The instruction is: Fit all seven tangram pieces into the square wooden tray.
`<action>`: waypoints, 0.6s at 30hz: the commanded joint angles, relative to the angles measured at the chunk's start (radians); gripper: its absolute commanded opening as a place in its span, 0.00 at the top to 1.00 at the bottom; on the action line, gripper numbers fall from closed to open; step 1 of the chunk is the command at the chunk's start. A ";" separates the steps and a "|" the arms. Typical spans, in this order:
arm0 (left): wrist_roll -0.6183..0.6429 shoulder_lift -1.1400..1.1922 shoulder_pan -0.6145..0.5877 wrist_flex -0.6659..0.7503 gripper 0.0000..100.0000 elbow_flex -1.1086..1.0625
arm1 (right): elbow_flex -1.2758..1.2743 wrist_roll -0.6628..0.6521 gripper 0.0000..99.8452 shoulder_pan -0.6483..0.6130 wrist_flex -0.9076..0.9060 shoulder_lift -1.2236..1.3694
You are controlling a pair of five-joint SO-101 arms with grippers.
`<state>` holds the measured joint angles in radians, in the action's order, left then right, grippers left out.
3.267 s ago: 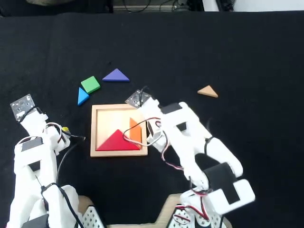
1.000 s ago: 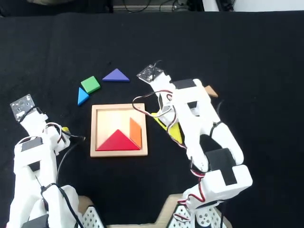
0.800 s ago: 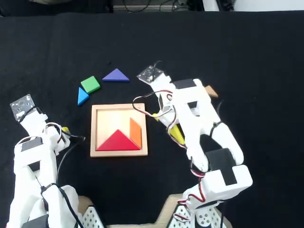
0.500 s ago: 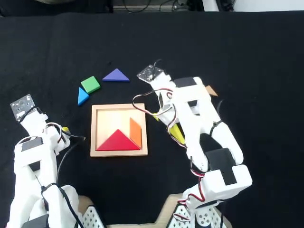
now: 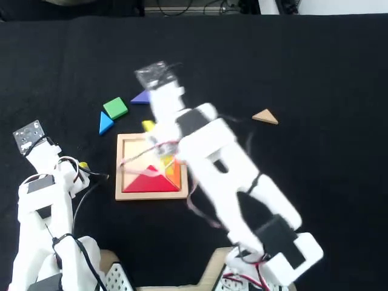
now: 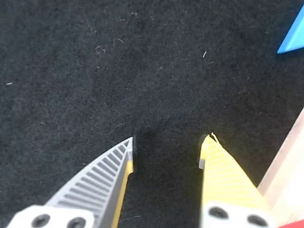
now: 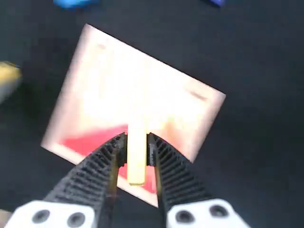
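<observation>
Right end effector (image 7: 136,138) clamps the yellow piece (image 7: 136,165) above the tray (image 7: 142,80); released tilted, it could ride up on the red triangle (image 7: 88,141) instead of seating flat.

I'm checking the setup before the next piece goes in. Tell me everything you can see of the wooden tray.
The wooden tray is square, pale wood with a raised rim, lying flat on the black cloth. A red triangle lies inside along its side nearest the arms. The right hand hovers over it, gripping a yellow piece.
</observation>
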<state>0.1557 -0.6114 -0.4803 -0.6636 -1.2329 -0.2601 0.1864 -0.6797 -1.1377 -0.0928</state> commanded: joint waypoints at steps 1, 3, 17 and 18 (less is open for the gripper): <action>0.005 -0.017 0.002 -0.002 0.77 0.042 | -0.004 0.061 0.99 -0.103 0.123 -0.048; 0.005 -0.017 0.002 -0.002 0.77 0.042 | -0.050 0.061 0.99 -0.109 0.207 -0.048; 0.012 -0.017 -0.038 0.000 0.77 0.051 | -0.217 0.325 0.99 -0.089 0.367 -0.048; 0.012 -0.017 -0.038 0.000 0.77 0.051 | -0.216 0.353 0.99 -0.095 0.368 -0.048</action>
<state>0.1573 -0.6114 -0.5063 -0.6636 -1.2329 -0.4856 0.4780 -0.7779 -0.7910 -0.0928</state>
